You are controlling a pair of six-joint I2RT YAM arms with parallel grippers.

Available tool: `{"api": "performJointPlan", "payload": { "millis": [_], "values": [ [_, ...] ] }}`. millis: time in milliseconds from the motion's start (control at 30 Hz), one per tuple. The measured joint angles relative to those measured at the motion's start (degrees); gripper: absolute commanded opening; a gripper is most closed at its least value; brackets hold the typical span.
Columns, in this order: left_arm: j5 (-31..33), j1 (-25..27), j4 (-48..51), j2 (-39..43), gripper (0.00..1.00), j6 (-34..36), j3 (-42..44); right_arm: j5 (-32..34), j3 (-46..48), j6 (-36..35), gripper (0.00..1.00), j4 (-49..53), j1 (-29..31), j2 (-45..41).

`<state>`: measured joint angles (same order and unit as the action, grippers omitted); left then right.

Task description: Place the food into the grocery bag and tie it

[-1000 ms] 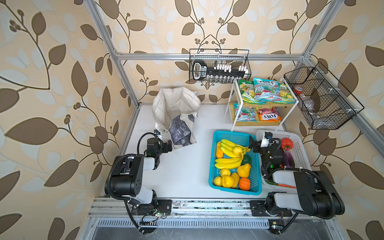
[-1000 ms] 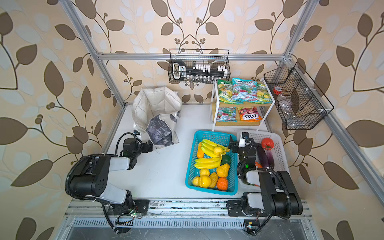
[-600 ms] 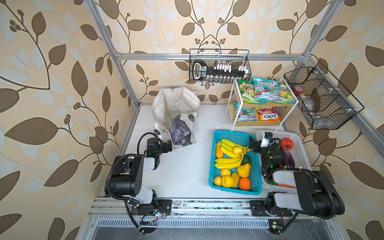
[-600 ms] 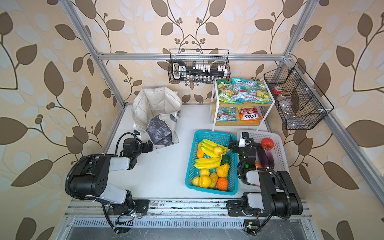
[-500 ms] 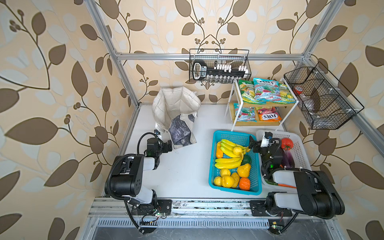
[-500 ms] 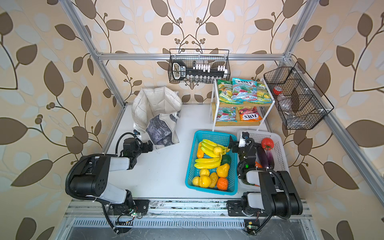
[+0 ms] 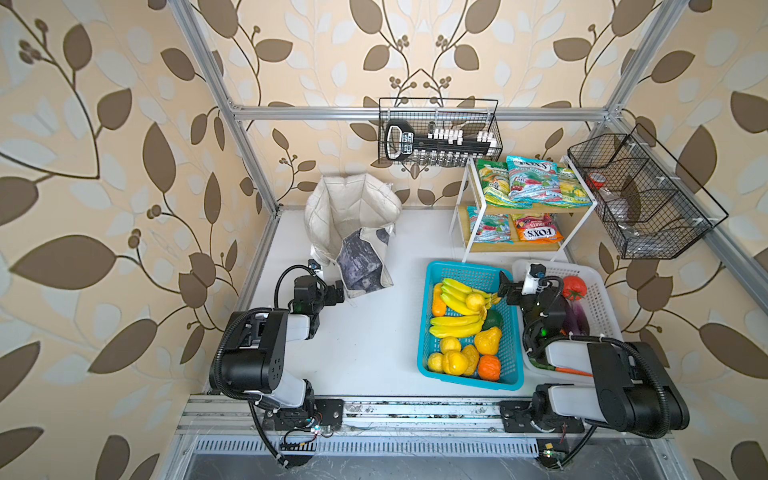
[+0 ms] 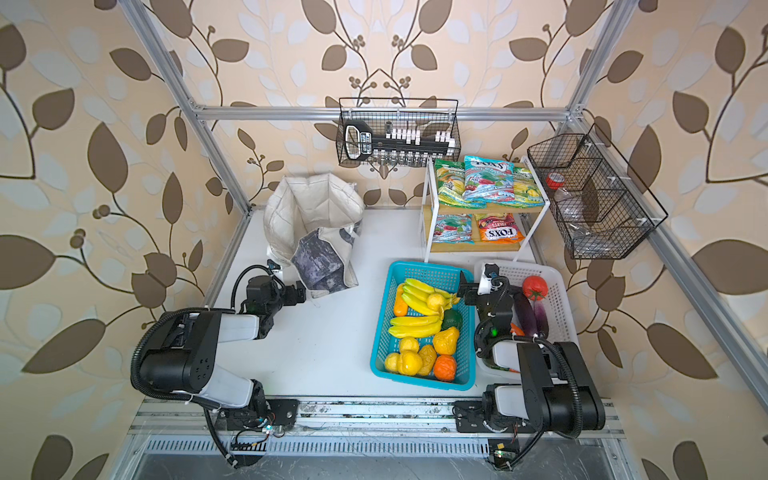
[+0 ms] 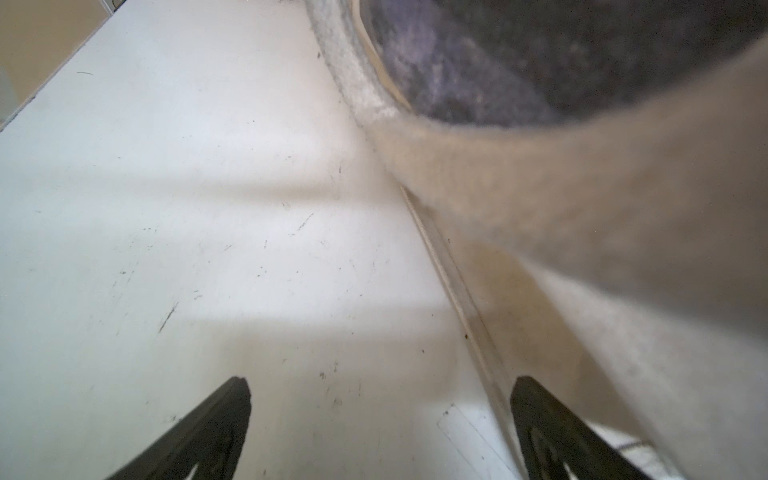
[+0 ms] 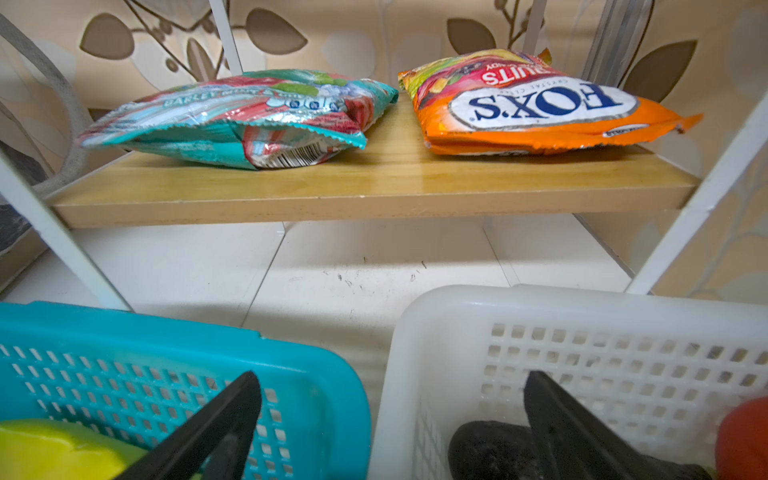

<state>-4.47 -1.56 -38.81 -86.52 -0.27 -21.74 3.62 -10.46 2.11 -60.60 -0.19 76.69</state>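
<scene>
White surface [image 7: 374,332], leaf-papered walls [image 7: 124,166]. Grocery bag [image 7: 353,208] stands rear left, beside the spread left gripper [image 9: 378,386]. Blue basket [image 7: 465,271] holds bananas [image 7: 455,293] and fruit [image 7: 488,340]; white basket [image 7: 598,299], eggplant [image 8: 524,309]; rack [image 10: 374,183], sweet packets [image 7: 532,183]. Right gripper [image 10: 392,382] spread over both rims.

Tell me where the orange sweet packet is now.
In both top views the orange sweet packet lies on the rack's lower wooden shelf at the back right, beside a teal packet and behind the white basket.

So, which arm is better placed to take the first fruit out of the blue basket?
Right. The right gripper, open, hangs over the right rim of the blue basket, close to the bananas. The left gripper, also open, sits across the table by the grocery bag, better suited to hold it.
</scene>
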Motion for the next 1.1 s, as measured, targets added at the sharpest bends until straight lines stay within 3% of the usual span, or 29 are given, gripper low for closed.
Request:
{"api": "performJointPlan", "payload": {
  "millis": [300, 467, 667, 900, 1000, 1100],
  "values": [
    [0.0, 0.0, 0.0, 0.0, 0.99, 0.0, 0.0, 2.0, 0.0, 0.6, 1.0, -0.1, 0.4, 0.0],
    [3.6, 0.0, 0.6, 2.0, 0.99, -1.6, 0.2, 3.5, 0.8, 0.5, 1.0, -0.4, 1.2, -0.9],
    [10.3, 0.0, 2.7, 12.7, 0.99, -5.0, 2.4, 8.3, -0.5, 3.0, 1.0, 14.9, 2.8, -15.6],
    [21.6, 0.0, 16.4, 29.3, 0.99, -16.4, 3.6, 7.9, -6.3, 19.3, 1.0, 28.9, -1.2, -27.0],
    [25.6, 0.0, 28.2, 36.9, 0.99, -25.1, 1.9, 4.2, -8.9, 22.8, 1.0, 34.2, -1.4, -27.7],
    [25.4, 0.0, 37.4, 41.7, 0.99, -29.1, -2.3, -0.5, -11.0, 24.5, 0.99, 38.5, -1.4, -28.9]
  ]
}}
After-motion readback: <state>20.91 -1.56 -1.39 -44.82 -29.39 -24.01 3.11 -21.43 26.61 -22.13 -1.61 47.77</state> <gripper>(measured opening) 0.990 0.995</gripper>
